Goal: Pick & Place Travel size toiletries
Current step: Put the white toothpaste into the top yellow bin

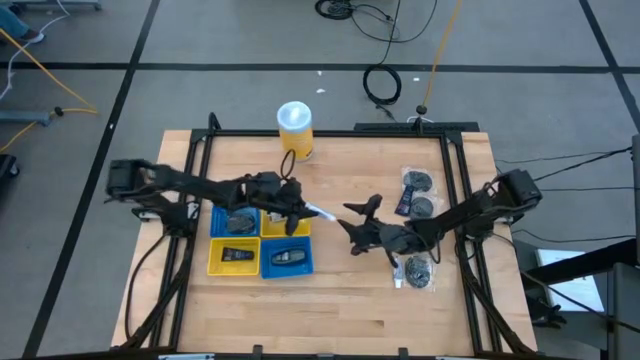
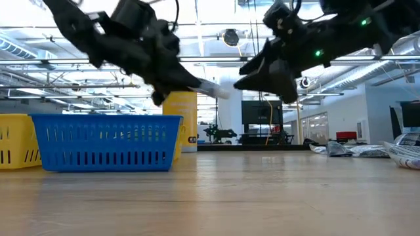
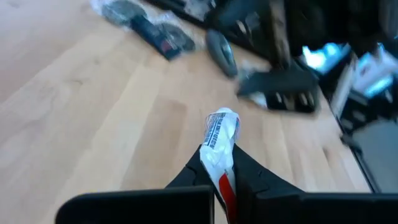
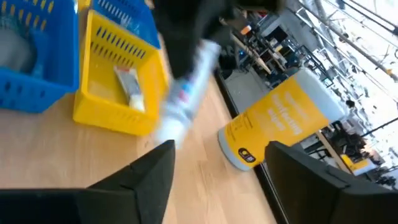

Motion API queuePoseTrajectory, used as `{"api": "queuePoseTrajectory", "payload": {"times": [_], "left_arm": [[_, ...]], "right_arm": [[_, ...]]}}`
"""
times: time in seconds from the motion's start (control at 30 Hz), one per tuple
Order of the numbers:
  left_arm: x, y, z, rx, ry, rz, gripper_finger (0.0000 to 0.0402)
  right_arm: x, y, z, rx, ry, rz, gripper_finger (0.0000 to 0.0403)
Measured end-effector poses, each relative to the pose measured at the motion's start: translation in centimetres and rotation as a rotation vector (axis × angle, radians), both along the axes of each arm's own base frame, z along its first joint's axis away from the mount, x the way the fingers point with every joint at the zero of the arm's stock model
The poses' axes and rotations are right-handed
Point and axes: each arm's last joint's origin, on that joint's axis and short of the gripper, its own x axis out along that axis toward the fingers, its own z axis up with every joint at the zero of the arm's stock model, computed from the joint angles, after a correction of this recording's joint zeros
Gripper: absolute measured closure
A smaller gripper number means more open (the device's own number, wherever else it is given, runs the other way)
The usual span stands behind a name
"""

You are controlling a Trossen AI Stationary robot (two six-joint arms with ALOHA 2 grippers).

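Note:
My left gripper (image 1: 298, 208) is shut on a small white tube (image 1: 318, 212) with a red end, held in the air just right of the yellow and blue trays (image 1: 260, 240). The tube also shows in the low view (image 2: 215, 89) and the right wrist view (image 4: 186, 93). My right gripper (image 1: 358, 224) is open and faces the tube from the right, a little apart from it and touching nothing. More wrapped dark toiletries lie on the table's right side (image 1: 415, 195) (image 1: 415, 270). Some trays hold items (image 4: 130, 87). My left gripper pinches the tube's red-and-white end (image 3: 219, 163) between its two fingers, coming roughly level from the table's left, with the fingers along the tube. The tube's free white end (image 3: 222, 127) sticks out past the fingertips toward my right gripper. It is lifted clear of the table.
A tall yellow canister with a white lid (image 1: 296, 130) stands at the far edge behind the trays. Bare wood lies between the trays and the toiletries on the right, and along the near edge. A dark frame rail (image 1: 330, 133) borders the table.

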Motion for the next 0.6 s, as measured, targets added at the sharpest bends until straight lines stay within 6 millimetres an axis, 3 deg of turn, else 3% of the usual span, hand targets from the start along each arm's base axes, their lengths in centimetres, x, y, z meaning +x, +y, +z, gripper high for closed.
{"api": "queuePoseTrajectory", "payload": {"times": [0.17, 0.33, 0.47, 0.6], "left_arm": [[-3.8, -1.9, 2.5, 0.074, 0.173, 0.081, 0.0388], [-7.4, -3.4, 3.3, 0.091, 0.336, 0.297, 0.0383], [-8.4, -4.1, 1.7, 0.067, 0.368, 0.388, 0.0394], [-8.1, -4.3, -0.4, 0.012, 0.342, 0.430, 0.0385]], "right_arm": [[-1.2, -0.3, 0.5, 0.060, -0.050, 0.008, 0.0141], [-1.9, -0.4, 0.2, 0.070, -0.086, 0.009, 0.0146], [-2.0, -0.5, 0.2, 0.075, -0.100, 0.010, 0.0150], [-1.9, -0.5, 0.3, 0.078, -0.110, 0.011, 0.0151]]}}
